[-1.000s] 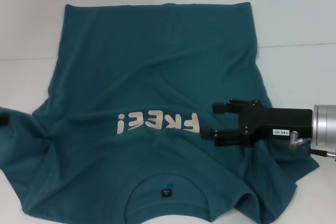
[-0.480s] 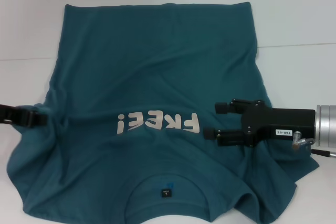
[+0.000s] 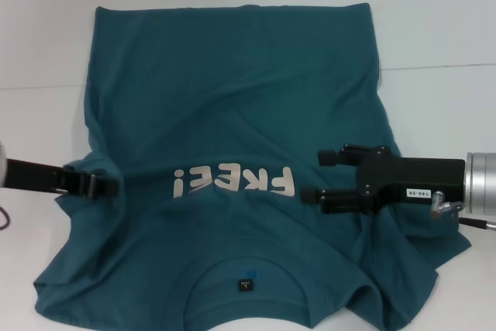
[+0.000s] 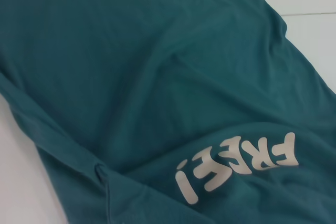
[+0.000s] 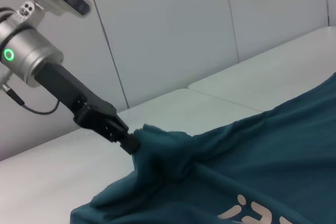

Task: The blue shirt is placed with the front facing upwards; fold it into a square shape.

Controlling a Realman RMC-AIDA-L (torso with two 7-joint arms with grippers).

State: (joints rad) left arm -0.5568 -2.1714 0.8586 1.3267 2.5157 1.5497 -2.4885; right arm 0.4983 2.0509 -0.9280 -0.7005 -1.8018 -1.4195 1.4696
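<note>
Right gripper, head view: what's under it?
Under the right gripper lies rumpled fabric of the blue shirt, beside the "FREE!" lettering. The white table beneath is covered there.

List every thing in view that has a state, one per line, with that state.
blue shirt: front up, "FREE!" lettering showing, not yet folded square; its edge on the robot's left is lifted and bunched inward.
left tool: shut on the blue shirt's bunched edge.
right tool: over the shirt beside the lettering, fingers apart, holding nothing.
table: shirt lying on it.
</note>
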